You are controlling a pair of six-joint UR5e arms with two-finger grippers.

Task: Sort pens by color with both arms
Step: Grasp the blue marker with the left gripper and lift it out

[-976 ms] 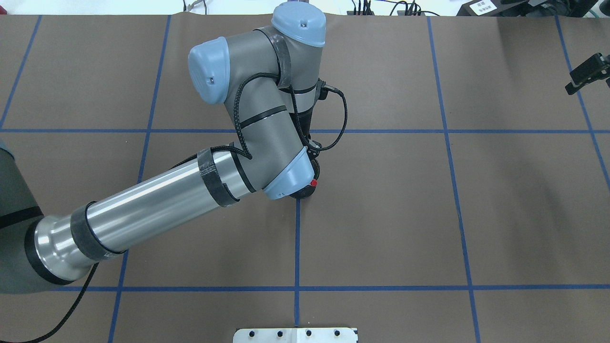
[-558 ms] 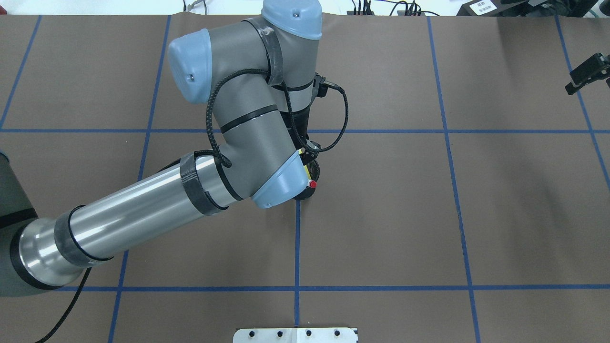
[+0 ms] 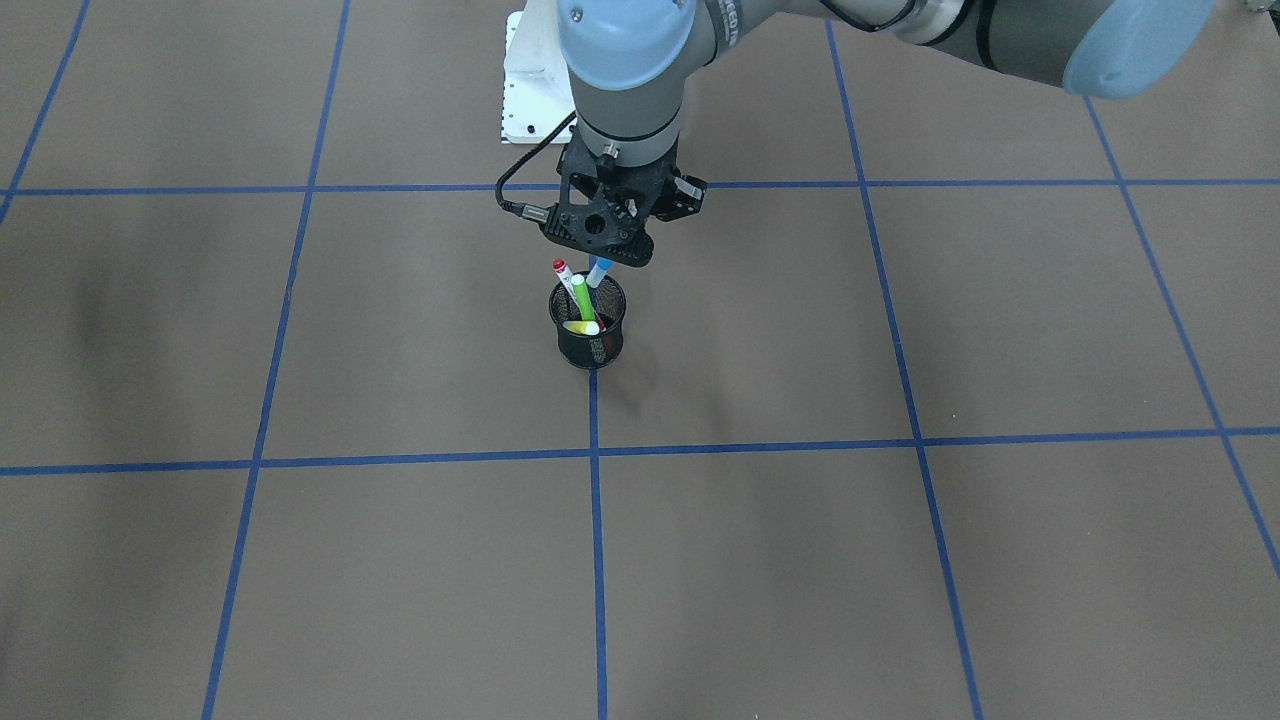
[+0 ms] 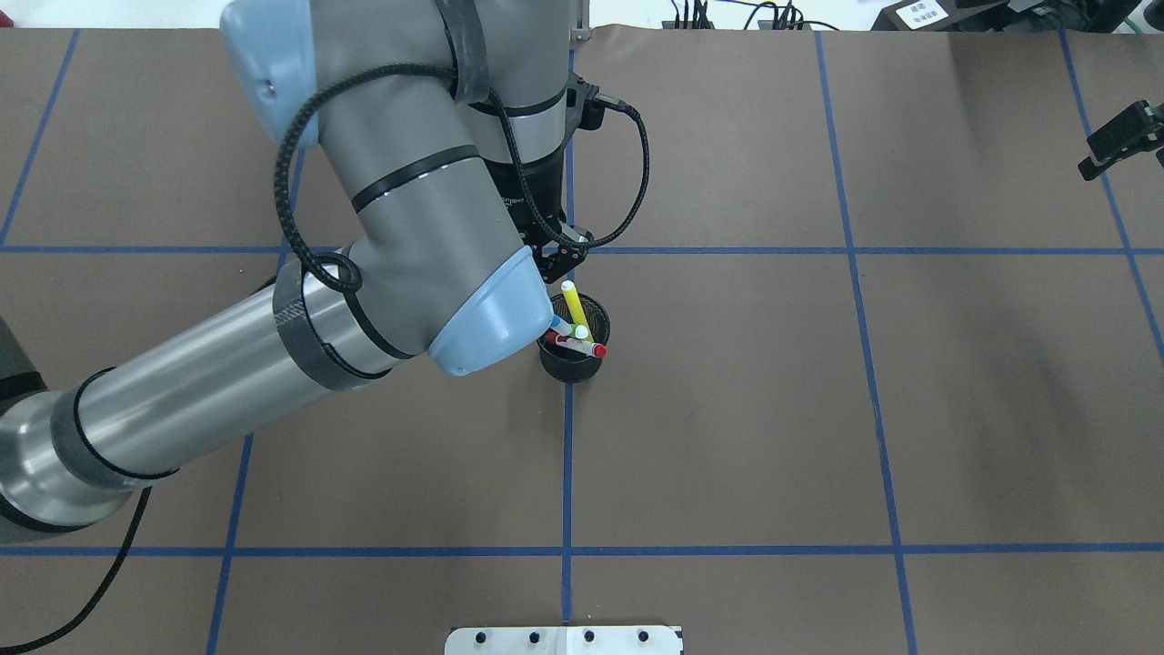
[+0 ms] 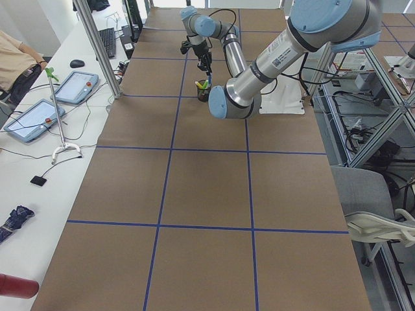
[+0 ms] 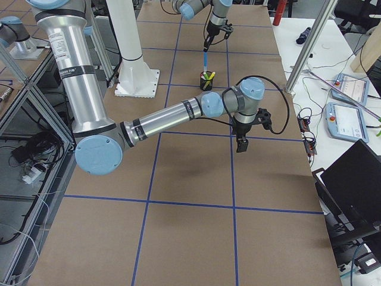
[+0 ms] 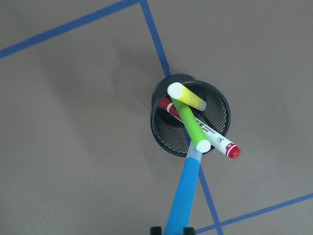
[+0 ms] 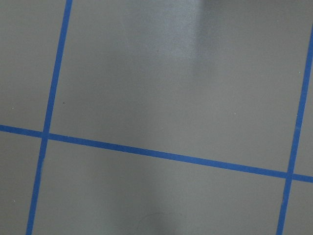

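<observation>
A brown table (image 4: 818,409) marked into squares by blue tape is shown. The left arm (image 4: 409,209) is reached over its middle with the wrist pointed down, so that a pen can be drawn straight up. The right arm (image 6: 172,116) is held well apart, with the right gripper (image 6: 241,143) low over the table; whether its fingers are parted cannot be told. A black mesh cup (image 3: 590,348) is stood on a tape line. The left gripper (image 3: 601,248) is clenched on the blue pen (image 7: 185,196), which is held upright with its lower end just above the cup's rim. The green pen (image 7: 190,122), yellow pen (image 7: 188,96) and red-ended pen (image 7: 217,142) are seen leaning crossed inside the cup.
</observation>
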